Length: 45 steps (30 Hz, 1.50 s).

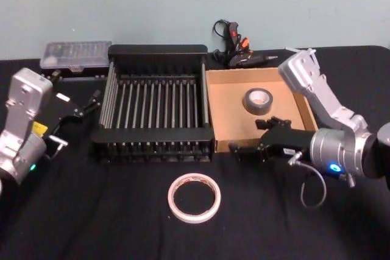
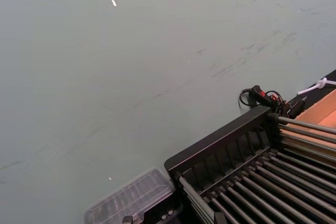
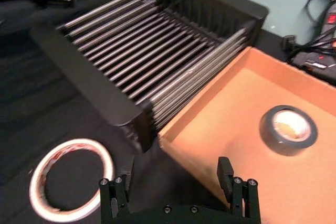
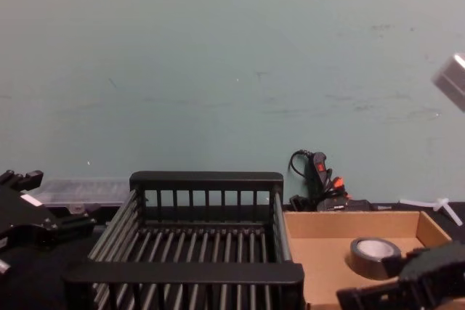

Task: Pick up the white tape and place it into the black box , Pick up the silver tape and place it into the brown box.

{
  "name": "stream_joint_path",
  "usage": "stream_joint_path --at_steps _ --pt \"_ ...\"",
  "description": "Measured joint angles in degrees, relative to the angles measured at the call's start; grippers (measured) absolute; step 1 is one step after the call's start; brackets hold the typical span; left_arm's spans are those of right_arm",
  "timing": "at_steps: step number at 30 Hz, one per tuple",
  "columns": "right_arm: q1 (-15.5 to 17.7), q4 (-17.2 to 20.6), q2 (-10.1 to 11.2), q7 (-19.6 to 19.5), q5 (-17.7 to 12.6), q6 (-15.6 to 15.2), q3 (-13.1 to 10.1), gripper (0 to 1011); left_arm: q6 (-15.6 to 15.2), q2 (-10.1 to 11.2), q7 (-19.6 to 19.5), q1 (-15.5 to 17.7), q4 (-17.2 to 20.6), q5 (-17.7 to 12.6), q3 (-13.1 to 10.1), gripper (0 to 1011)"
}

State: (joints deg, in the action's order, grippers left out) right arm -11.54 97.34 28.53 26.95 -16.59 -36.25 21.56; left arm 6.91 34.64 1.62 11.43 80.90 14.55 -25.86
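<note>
We see the white tape [image 1: 194, 197] flat on the worktop, lower centre, before the black box [image 1: 155, 105]. Light, thin and slightly flexible, it wants pinching across its band. The right end effector [image 1: 244, 149], spread and empty, hovers nearby.

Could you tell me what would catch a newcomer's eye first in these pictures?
Probably the white tape, lying alone on the dark cloth in front of the black box. Next, the silver tape sitting flat inside the brown box, with the right tool open at that box's front wall.
</note>
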Motion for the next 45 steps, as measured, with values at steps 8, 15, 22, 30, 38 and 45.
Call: stream_joint_path --at_steps 8,15,22,30,38,45 --pt "0.96 2.37 1.27 -0.12 -0.61 -1.52 1.71 1002 0.0 0.0 0.0 0.0 0.0 0.0 -0.01 1001" --pt "0.92 3.63 1.82 -0.13 -1.16 -3.14 4.1 1003 0.0 0.0 0.0 0.0 0.0 0.0 0.0 1001" --pt "-0.45 3.35 1.64 -0.31 -1.07 -4.41 6.68 1003 0.0 0.0 0.0 0.0 0.0 0.0 0.0 1001" --pt "-2.08 2.09 0.8 -0.95 0.31 -5.62 8.94 1003 0.0 0.0 0.0 0.0 0.0 0.0 0.0 1001" --pt "-3.41 0.43 -0.02 -0.76 1.82 -5.99 10.59 1003 0.0 0.0 0.0 0.0 0.0 0.0 0.0 1001" --pt "-4.32 -1.0 -0.85 -0.23 3.57 -5.8 11.77 1002 0.0 0.0 0.0 0.0 0.0 0.0 0.0 1001"
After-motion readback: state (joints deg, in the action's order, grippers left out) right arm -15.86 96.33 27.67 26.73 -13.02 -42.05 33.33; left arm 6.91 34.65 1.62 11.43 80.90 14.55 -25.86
